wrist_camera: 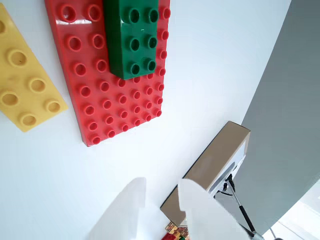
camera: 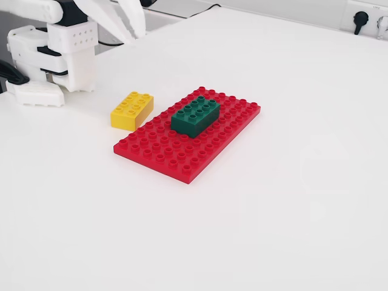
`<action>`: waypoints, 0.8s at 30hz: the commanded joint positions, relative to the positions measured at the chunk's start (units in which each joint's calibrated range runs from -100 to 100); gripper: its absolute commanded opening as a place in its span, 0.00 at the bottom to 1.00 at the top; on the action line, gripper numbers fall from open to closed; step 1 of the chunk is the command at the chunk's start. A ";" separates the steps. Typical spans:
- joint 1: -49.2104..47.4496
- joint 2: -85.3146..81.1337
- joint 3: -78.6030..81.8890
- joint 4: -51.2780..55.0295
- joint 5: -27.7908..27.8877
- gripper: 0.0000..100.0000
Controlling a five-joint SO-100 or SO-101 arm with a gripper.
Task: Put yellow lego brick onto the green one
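Note:
The yellow lego brick (camera: 132, 110) lies flat on the white table, just left of a big red baseplate (camera: 182, 160) in the fixed view. The green one (camera: 195, 115) is studded onto that plate near its far half. The wrist view shows the yellow brick (wrist_camera: 25, 85) at the left edge, the red baseplate (wrist_camera: 115, 105) and the green brick (wrist_camera: 132, 37) at the top. My gripper (wrist_camera: 162, 186) hangs open and empty, raised well clear of both bricks. In the fixed view the gripper (camera: 134, 35) sits at the top left, behind the yellow brick.
The arm's white base (camera: 54, 54) stands at the table's far left corner. In the wrist view a brown box (wrist_camera: 210, 170) sits at the table edge against a grey floor (wrist_camera: 285, 125). Wall sockets (camera: 362, 18) are at the fixed view's top right.

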 commanded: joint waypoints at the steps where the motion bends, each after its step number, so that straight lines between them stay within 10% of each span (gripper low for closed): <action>1: 0.26 18.22 -16.81 0.41 -0.15 0.10; 11: -1.07 62.04 -57.21 21.43 5.22 0.11; 24: -1.22 51.65 -35.24 20.57 29.36 0.12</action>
